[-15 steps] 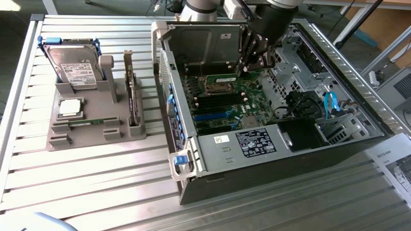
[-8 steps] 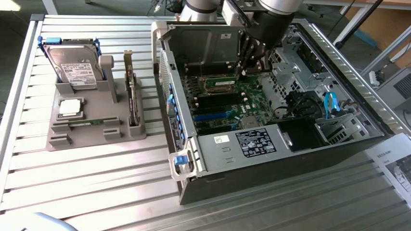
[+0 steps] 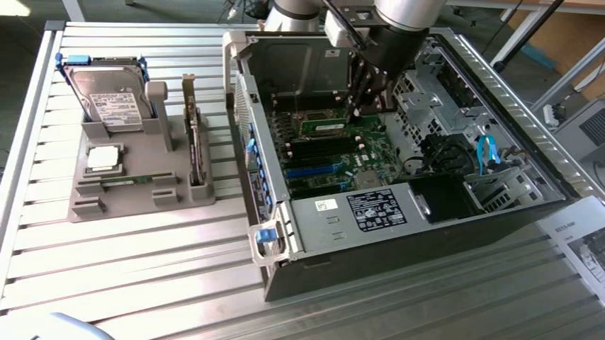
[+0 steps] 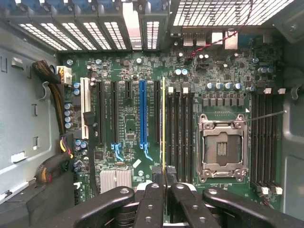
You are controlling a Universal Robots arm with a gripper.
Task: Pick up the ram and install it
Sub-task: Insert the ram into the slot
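- Green ram, seen edge-on as a thin pale line, is clamped between the black fingers of the gripper.
- The step in hand looks like the install. The stick hangs inside the case, over the board, along the dark slots just beside the socket. Whether it touches a slot I cannot tell.
- Seating would call for the stick's lower edge to lie parallel to one slot and square over it, notch matched, with the white clips open. I cannot tell their state.
- The board is green and crowded with small shiny capacitors. The slots are long, narrow plastic channels, and the socket is a square steel frame. The case is dull sheet metal.
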